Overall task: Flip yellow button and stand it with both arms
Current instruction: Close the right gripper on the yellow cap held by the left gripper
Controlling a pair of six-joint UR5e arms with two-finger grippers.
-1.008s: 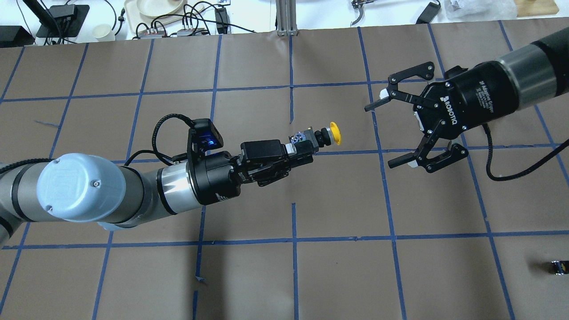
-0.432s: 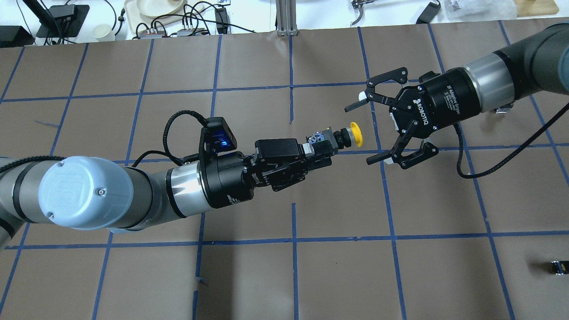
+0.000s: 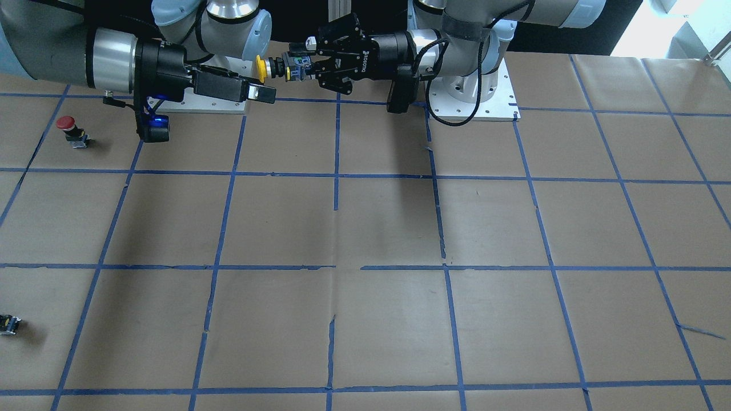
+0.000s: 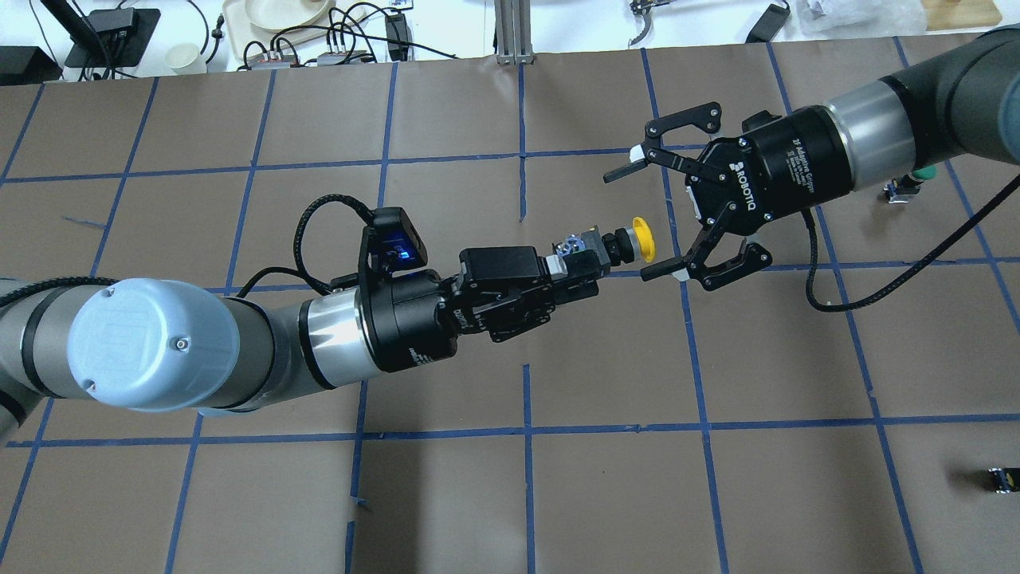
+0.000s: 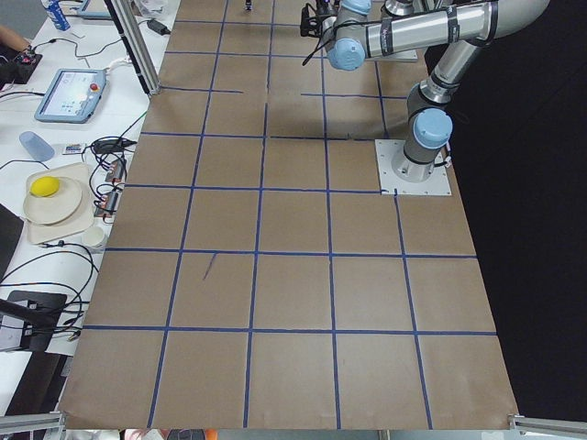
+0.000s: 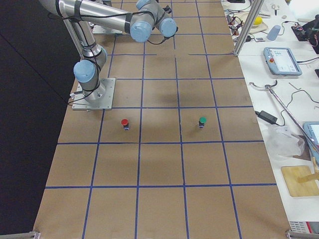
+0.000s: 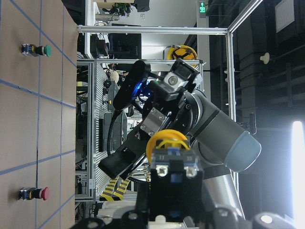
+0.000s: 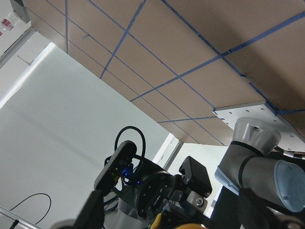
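Observation:
My left gripper (image 4: 575, 269) is shut on the black-and-silver body of the yellow button (image 4: 637, 241) and holds it level in the air, cap pointing at my right gripper (image 4: 631, 225). The right gripper is open, its fingers either side of the cap and apart from it. In the front-facing view the button (image 3: 262, 67) sits between the left gripper (image 3: 297, 67) and the right gripper's finger (image 3: 260, 93). The left wrist view shows the button (image 7: 167, 144) from behind. The right wrist view shows the cap (image 8: 183, 222) at its bottom edge.
A red button (image 3: 67, 128) and a green button (image 6: 202, 121) stand on the brown paper with blue tape lines, on the robot's right side. The red button's body shows at the right edge of the top view.
My left arm carried the button to the right. My right gripper, still open, moved left toward it, so the cap now sits between its fingers.

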